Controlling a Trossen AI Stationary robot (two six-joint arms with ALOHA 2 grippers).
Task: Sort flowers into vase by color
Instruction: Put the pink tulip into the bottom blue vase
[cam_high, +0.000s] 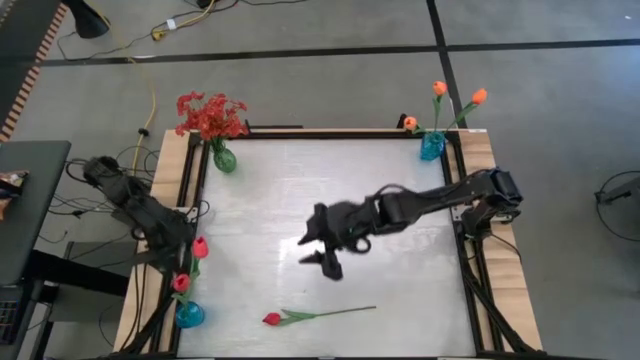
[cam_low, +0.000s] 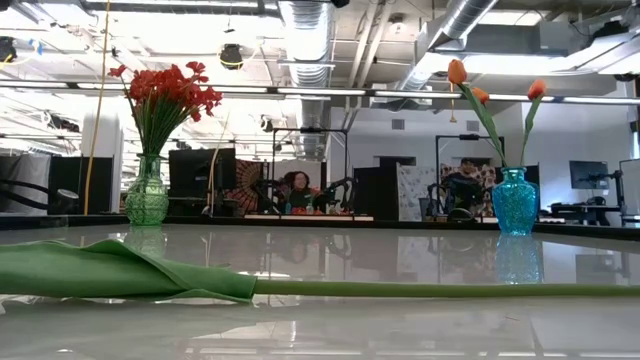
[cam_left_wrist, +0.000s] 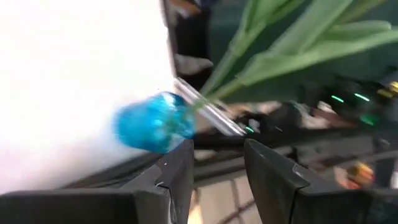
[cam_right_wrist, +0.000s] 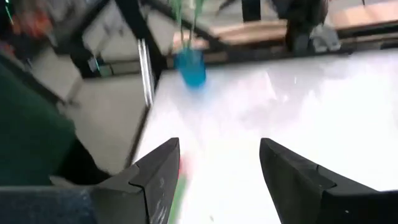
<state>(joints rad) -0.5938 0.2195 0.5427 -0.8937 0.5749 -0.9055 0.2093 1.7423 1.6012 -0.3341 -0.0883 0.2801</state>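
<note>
My right gripper hangs over the middle of the glossy white table, fingers apart, with the loose pinkish-red tulip on its long green stem lying nearer the front edge. My left gripper sits at the left edge, just behind the blue glass vase of two pinkish-red tulips. The green glass vase of red sprays stands back left, the blue glass vase of orange tulips back right.
</note>
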